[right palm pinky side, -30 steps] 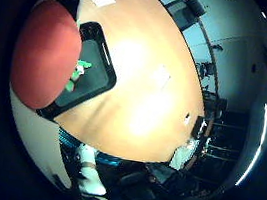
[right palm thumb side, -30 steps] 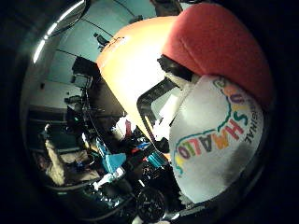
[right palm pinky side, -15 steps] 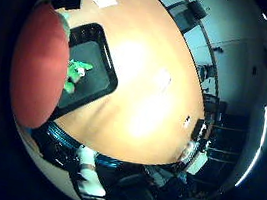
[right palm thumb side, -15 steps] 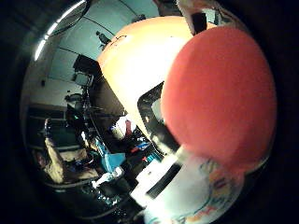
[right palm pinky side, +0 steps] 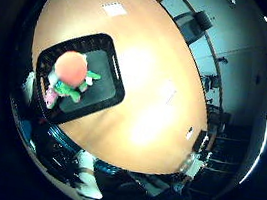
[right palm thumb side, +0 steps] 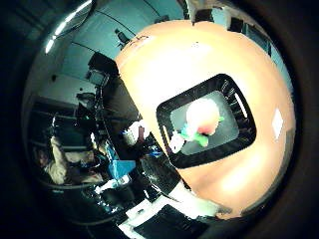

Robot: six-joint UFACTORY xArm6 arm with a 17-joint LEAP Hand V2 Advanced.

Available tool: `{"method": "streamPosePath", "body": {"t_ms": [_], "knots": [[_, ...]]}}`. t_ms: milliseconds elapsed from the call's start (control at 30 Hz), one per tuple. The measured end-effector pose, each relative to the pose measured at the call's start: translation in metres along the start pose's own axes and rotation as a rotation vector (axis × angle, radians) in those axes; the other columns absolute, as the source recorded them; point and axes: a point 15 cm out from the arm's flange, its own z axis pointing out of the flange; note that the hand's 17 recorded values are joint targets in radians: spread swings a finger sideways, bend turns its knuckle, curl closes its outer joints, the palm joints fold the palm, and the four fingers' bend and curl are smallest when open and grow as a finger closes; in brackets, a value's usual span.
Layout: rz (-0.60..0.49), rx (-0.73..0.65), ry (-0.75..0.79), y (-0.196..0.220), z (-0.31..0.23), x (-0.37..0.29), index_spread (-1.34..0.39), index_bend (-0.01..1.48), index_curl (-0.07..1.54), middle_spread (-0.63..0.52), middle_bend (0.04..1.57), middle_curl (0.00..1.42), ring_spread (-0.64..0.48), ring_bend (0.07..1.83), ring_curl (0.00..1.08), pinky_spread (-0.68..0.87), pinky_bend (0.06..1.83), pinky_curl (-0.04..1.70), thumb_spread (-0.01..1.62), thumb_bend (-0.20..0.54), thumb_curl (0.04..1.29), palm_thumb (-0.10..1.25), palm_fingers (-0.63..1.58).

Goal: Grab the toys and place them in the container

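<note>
Office room with chairs and shelving around a large orange oval table (right palm pinky side: pixel 139 96), seen from well above. Black slotted container (right palm pinky side: pixel 109 73) sat near the table's edge, at about nine o'clock from the table's middle in the little finger side view. Held a red-orange ball-like toy (right palm pinky side: pixel 70 68) lying over a green plush toy (right palm pinky side: pixel 72 90), with a pink and white toy (right palm pinky side: pixel 50 96) beside them against the wall. Judged as toys already dropped in, hence the heap. White paper slips (right palm pinky side: pixel 114 9) lay apart on the tabletop. No part of the hand shown; could not tell whether open or closed.
</note>
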Motion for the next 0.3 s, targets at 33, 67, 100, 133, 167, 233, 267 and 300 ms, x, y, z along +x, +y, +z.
{"method": "streamPosePath", "body": {"t_ms": [33,67,100,133,167,233,267,300], "knots": [[-0.001,-0.001,0.0,0.0007,-0.0004,-0.0002,-0.41,0.22,0.42,-0.09,0.39,0.39,0.02,0.56,0.29,0.38,0.4,0.47,1.04,-0.03,0.27,0.36,0.19],[-0.002,0.001,0.0,0.001,-0.0014,-0.0003,-0.41,0.21,0.41,-0.08,0.37,0.38,0.03,0.54,0.28,0.38,0.38,0.45,1.03,-0.034,0.26,0.34,0.2],[-0.002,0.002,0.0,0.0012,-0.002,0.0002,-0.41,0.2,0.41,-0.08,0.35,0.37,0.03,0.52,0.27,0.38,0.36,0.44,1.03,-0.034,0.26,0.32,0.22],[-0.003,0.005,0.002,0.0015,-0.0036,0.001,-0.41,0.19,0.4,-0.08,0.33,0.37,0.03,0.5,0.26,0.39,0.35,0.43,1.02,-0.033,0.26,0.31,0.24],[-0.002,0.007,0.003,0.0019,-0.0046,0.0023,-0.41,0.19,0.4,-0.08,0.32,0.36,0.03,0.49,0.26,0.39,0.34,0.42,1.02,-0.03,0.26,0.3,0.25],[0.0,0.006,0.002,0.0024,-0.0047,0.0036,-0.41,0.18,0.39,-0.08,0.3,0.36,0.03,0.47,0.25,0.39,0.33,0.4,1.02,-0.028,0.26,0.29,0.26],[0.002,0.002,0.003,0.0035,-0.0049,0.0042,-0.41,0.18,0.38,-0.08,0.29,0.35,0.03,0.46,0.25,0.39,0.32,0.39,1.01,-0.027,0.26,0.29,0.27],[0.002,0.001,0.002,0.0044,-0.0056,0.0042,-0.41,0.18,0.38,-0.08,0.28,0.35,0.03,0.45,0.24,0.39,0.31,0.38,1.01,-0.027,0.26,0.29,0.28]]}}
